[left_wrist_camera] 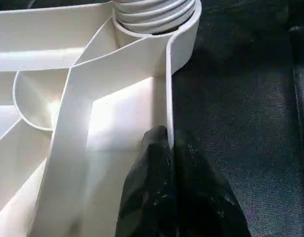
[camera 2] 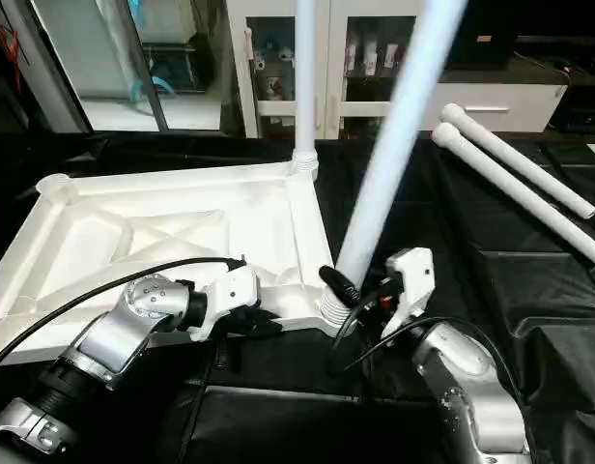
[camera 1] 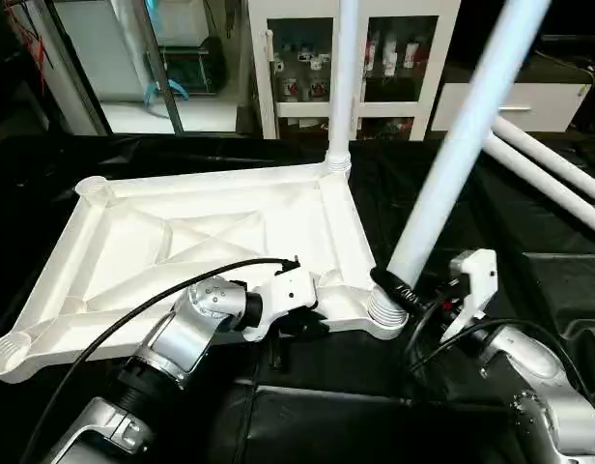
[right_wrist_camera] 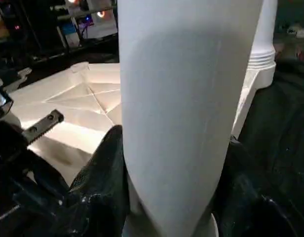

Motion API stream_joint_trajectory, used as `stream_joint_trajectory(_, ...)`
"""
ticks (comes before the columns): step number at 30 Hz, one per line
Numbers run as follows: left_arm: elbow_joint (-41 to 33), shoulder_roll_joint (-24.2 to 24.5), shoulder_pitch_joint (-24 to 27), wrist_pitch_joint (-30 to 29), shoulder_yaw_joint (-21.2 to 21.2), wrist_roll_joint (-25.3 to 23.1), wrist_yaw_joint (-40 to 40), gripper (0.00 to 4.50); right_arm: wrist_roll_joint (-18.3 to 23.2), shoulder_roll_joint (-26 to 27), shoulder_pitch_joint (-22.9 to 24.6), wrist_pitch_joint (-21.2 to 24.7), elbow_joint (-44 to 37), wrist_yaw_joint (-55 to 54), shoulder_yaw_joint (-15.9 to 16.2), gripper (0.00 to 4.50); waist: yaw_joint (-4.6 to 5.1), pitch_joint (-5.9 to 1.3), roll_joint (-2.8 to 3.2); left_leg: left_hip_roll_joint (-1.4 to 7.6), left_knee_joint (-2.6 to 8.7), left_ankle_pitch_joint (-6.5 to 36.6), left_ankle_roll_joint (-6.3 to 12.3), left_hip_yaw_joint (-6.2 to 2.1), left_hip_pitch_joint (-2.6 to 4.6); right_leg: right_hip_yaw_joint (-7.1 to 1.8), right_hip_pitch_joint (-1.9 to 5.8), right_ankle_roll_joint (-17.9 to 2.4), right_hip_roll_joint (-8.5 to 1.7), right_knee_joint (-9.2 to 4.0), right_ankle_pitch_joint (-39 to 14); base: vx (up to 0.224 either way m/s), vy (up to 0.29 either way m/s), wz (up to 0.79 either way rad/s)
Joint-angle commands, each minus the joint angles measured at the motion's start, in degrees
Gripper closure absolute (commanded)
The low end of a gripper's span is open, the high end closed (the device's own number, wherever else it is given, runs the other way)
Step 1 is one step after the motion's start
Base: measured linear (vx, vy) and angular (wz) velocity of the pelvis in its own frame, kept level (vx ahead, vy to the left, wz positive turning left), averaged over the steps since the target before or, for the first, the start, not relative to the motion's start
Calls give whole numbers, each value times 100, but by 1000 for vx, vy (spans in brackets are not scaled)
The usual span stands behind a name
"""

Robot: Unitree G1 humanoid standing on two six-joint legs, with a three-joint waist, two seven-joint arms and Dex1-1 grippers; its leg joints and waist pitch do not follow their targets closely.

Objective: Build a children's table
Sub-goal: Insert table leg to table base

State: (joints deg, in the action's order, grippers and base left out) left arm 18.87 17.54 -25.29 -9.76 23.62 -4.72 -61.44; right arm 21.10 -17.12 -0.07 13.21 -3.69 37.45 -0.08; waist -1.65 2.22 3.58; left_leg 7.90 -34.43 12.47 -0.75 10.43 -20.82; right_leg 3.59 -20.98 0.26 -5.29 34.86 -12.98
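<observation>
The white tabletop [camera 1: 211, 242] lies underside up on the black work table. One white leg [camera 1: 342, 87] stands upright in its far right corner socket. A second leg [camera 1: 452, 164] leans to the right out of the near right corner socket [camera 1: 384, 311]. My right gripper [camera 1: 399, 285] is shut on this leg just above the socket, and its fingers [right_wrist_camera: 102, 168] flank the tube [right_wrist_camera: 186, 98]. My left gripper [left_wrist_camera: 169, 136] is shut on the tabletop's near rim [left_wrist_camera: 168, 89], a little left of that socket.
Two loose white legs [camera 2: 520, 174] lie side by side on the black cover at the back right. A white glass-door cabinet [camera 1: 375, 58] stands behind the table. Black cables [camera 1: 133, 319] run along both forearms.
</observation>
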Motion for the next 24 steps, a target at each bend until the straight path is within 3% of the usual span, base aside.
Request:
stream_joint_trajectory(1, 85, -14, -125, 207, -103, 91, 131, 450, -482, -116, 296, 100, 510, -47, 288, 264, 49, -138, -124, 549, 587, 2261, -93, -306, 54, -356, -11, -694, -490, -683, -2996, 0, 0, 0)
stream_joint_trajectory(8, 154, -54, -170, 230, -142, 81, 190, 450, -638, -70, 345, -223, 622, -113, 381, 264, 64, -127, -114, 551, 610, 2477, -123, -321, 82, -346, -36, -623, -491, -724, -3170, 0, 0, 0)
stream_joint_trajectory(10, 197, -87, -202, 261, -161, 76, 256, 450, -746, 88, 360, -493, 784, -337, 335, 264, 82, -121, -105, 550, 628, 2588, -157, -321, 92, -338, -50, -617, -494, -747, -3178, 0, 0, 0)
stream_joint_trajectory(11, 191, -88, -200, 263, -164, 77, 264, 450, -736, 133, 373, -525, 814, -379, 315, 264, 102, -119, -223, 550, 630, 2590, -134, -314, 83, -330, -46, -593, -491, -767, -3244, 0, 0, 0)
stream_joint_trajectory(13, 183, -86, -195, 273, -162, 76, 271, 450, -739, 236, 383, -661, 936, -502, 246, 264, 102, -99, -150, 558, 648, 2739, -173, -345, 95, -334, -63, -542, -506, -767, -3432, 0, 0, 0)
stream_joint_trajectory(14, 183, -87, -196, 274, -162, 76, 271, 450, -716, 255, 384, -656, 949, -509, 229, 264, 114, -95, -152, 555, 651, 2807, -194, -351, 93, -330, -67, -525, -506, -772, -3482, 0, 0, 0)
stream_joint_trajectory(17, 195, -92, -203, 286, -160, 72, 276, 450, -510, 376, 389, -525, 1028, -509, 118, 264, 167, -90, -147, 554, 670, 3051, -246, -380, 115, -317, -78, -484, -499, -788, -3550, 0, 0, 0)
stream_joint_trajectory(19, 211, -88, -211, 304, -164, 69, 278, 450, -264, 399, 402, -142, 1032, -447, 54, 264, 208, -95, -127, 557, 704, 3156, -273, -394, 105, -305, -51, -496, -485, -789, -3372, 0, 0, 0)
stream_joint_trajectory(24, 238, -78, -226, 331, -161, 62, 289, 450, 188, 435, 353, 449, 1091, -448, -141, 264, 202, -102, -138, 552, 691, 3121, -269, -377, 122, -333, -84, -548, -507, -805, -3320, 0, 0, 0)
